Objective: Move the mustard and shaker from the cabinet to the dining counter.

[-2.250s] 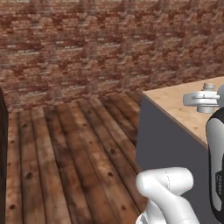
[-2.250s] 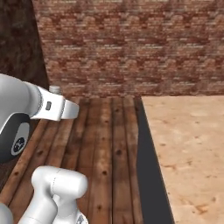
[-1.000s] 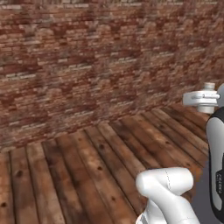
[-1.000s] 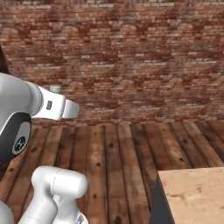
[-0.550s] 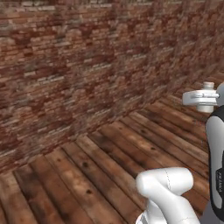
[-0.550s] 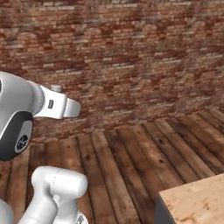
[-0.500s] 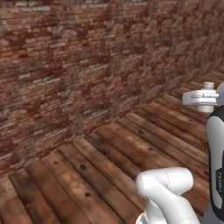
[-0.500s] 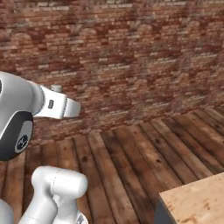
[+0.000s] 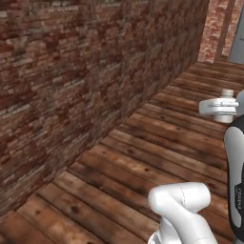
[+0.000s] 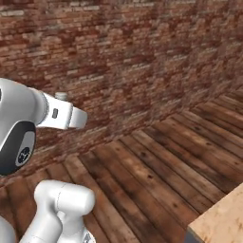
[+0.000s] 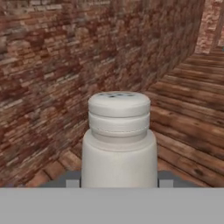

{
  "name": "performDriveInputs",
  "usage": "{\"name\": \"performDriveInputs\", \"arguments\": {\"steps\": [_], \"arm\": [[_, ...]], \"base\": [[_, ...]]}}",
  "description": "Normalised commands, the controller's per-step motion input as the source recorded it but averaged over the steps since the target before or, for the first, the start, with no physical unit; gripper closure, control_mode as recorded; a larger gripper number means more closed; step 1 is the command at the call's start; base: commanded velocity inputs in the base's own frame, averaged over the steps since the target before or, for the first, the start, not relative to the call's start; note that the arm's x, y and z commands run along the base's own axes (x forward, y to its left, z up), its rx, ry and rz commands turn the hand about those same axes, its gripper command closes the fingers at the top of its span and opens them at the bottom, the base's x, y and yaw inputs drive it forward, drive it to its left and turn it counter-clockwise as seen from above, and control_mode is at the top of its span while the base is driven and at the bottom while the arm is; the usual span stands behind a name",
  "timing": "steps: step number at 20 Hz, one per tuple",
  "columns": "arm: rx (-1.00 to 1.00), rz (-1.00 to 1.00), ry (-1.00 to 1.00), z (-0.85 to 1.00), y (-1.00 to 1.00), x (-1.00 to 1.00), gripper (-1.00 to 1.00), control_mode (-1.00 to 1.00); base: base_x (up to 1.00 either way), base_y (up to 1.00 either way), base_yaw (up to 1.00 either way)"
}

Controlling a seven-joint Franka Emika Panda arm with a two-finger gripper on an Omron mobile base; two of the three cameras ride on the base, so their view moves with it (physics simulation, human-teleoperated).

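- Red-brown brick wall (image 9: 62, 81) is running along the left, receding toward a far corner.
- Dark wooden plank floor (image 9: 157, 143) is stretching beneath it.
- Light wood-grain countertop corner (image 10: 223, 220) is showing at lower right.

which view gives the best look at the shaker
The hand view: the shaker stands upright and close between the gripper's fingers, holes visible on its top. The left base view catches just a bit of its top above the hand; the right base view a sliver.

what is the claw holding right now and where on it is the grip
The claw holds the shaker, gripped around the middle of its body from both sides. Its rounded, holed top stands free, pointing straight up.
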Motion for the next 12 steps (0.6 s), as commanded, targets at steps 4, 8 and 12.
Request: {"name": "performDriveInputs", "arguments": {"steps": [4, 8, 12], "arm": [[0.0, 0.0, 0.0, 0.0, 0.0, 0.0, 1.0, 1.0], [0.0, 0.0, 0.0, 0.0, 0.0, 0.0, 1.0, 1.0], [0.0, 0.0, 0.0, 0.0, 0.0, 0.0, 1.0, 1.0]], "base": [[0.72, 0.28, -0.42], [0.74, 0.2, -0.37], [0.69, 0.18, -0.41]]}}
